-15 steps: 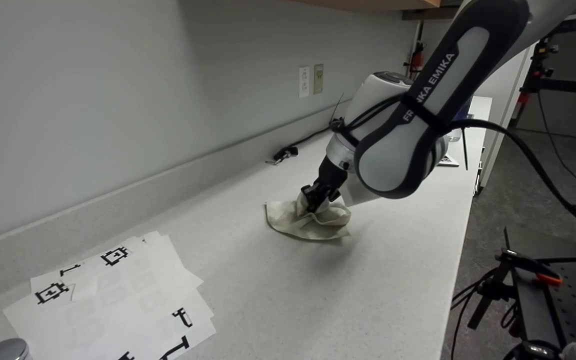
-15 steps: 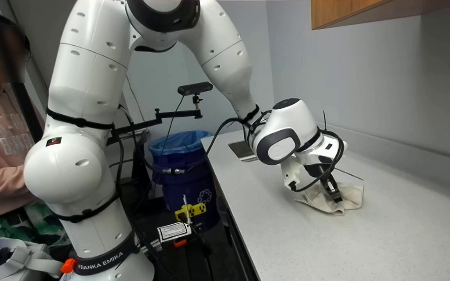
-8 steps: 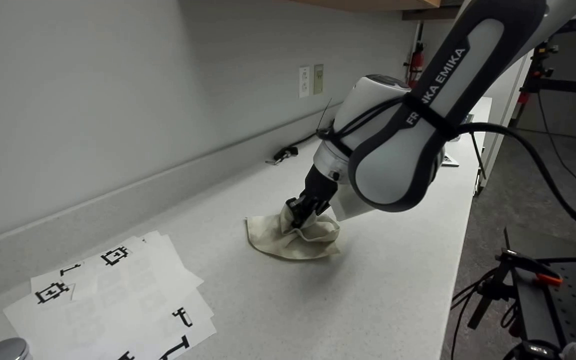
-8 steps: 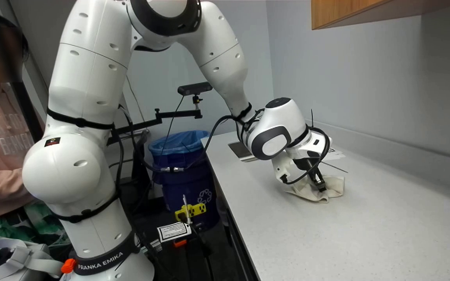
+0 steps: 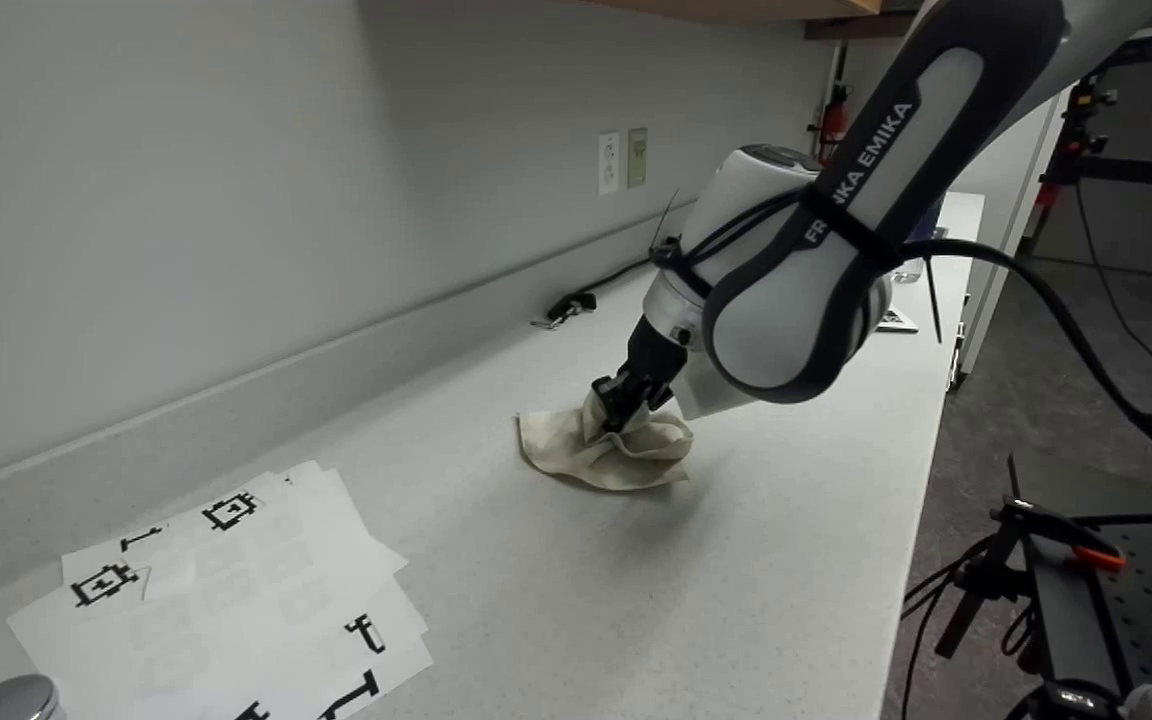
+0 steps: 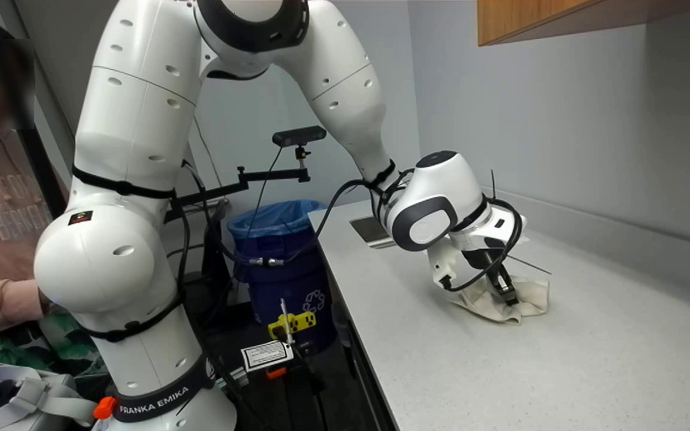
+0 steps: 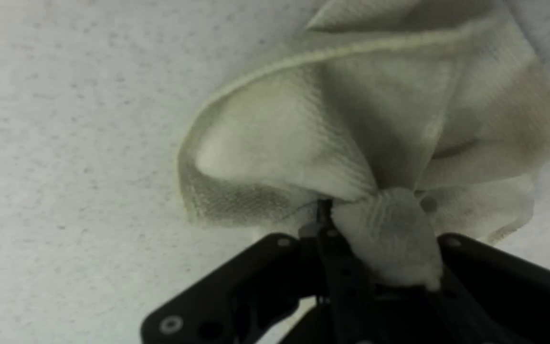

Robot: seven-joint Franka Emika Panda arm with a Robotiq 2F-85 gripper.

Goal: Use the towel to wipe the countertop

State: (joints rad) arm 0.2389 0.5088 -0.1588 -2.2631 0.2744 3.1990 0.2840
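Note:
A beige towel (image 5: 561, 447) lies bunched on the speckled white countertop (image 5: 736, 590). It also shows in an exterior view (image 6: 533, 296) and in the wrist view (image 7: 275, 134). My gripper (image 5: 616, 422) points down at a slant and is shut on the middle of the towel. A pinched fold stands up between the fingers in the wrist view, and the rest of the cloth spreads out on the counter around them. The gripper (image 6: 510, 299) is low, close to the counter surface. The fingertips are partly hidden by the cloth.
Paper sheets with black marks (image 5: 236, 600) lie near the wall. A black cable connector (image 5: 568, 306) lies by the backsplash. A flat silver object (image 6: 372, 232) lies near the counter's edge. A blue bin (image 6: 279, 281) stands beside the counter, and a wooden cabinet (image 6: 530, 21) hangs above.
The gripper and towel slid along the counter towards the paper sheets, then part of the way back again. The towel stays in the grip and on the counter throughout.

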